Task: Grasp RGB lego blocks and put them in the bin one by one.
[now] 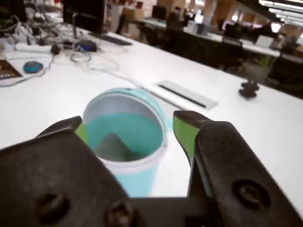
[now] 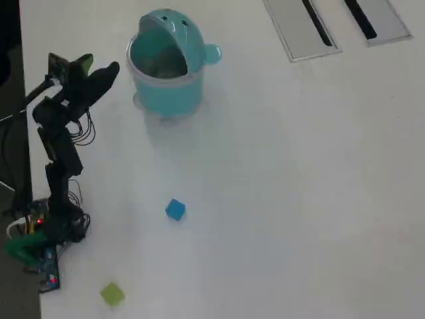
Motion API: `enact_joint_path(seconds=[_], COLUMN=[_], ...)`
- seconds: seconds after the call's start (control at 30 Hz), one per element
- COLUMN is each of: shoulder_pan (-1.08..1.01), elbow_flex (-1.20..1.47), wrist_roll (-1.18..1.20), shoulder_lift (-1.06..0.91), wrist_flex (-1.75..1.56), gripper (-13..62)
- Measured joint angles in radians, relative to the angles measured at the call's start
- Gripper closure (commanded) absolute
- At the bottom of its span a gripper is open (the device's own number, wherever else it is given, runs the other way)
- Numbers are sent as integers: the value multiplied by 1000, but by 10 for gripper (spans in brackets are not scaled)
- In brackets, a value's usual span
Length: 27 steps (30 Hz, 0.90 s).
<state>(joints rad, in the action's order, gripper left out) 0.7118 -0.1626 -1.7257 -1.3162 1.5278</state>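
The end effector (image 1: 128, 130) is partly open and holding nothing, sitting just left of the teal bin (image 2: 166, 93) at the far end of the bench (image 2: 299, 199) in the overhead view. The blue cube (image 2: 175, 210) sits mid-bench and the yellow-green cube (image 2: 112, 294) near-left; no red one in sight. Both look light, rigid and a bit slick, so I'd pinch two opposite flat faces, squarely.

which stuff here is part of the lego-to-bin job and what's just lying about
Part of the job:
- bin
- blue block
- yellow-green block
- gripper, open and empty

Just lying about:
- grey slotted panels
- cables
- blue mouse
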Motion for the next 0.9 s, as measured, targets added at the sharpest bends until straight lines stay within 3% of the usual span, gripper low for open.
enact_joint_path(seconds=[0.23,0.4,0.9], shoulder_pan=[-91,-198,-468], elbow_flex=[11,387,703], wrist_roll=[-11,-8,66], shoulder_lift=[-26,-179,-407], wrist_flex=[0,-21,-106], gripper=[153,141,150])
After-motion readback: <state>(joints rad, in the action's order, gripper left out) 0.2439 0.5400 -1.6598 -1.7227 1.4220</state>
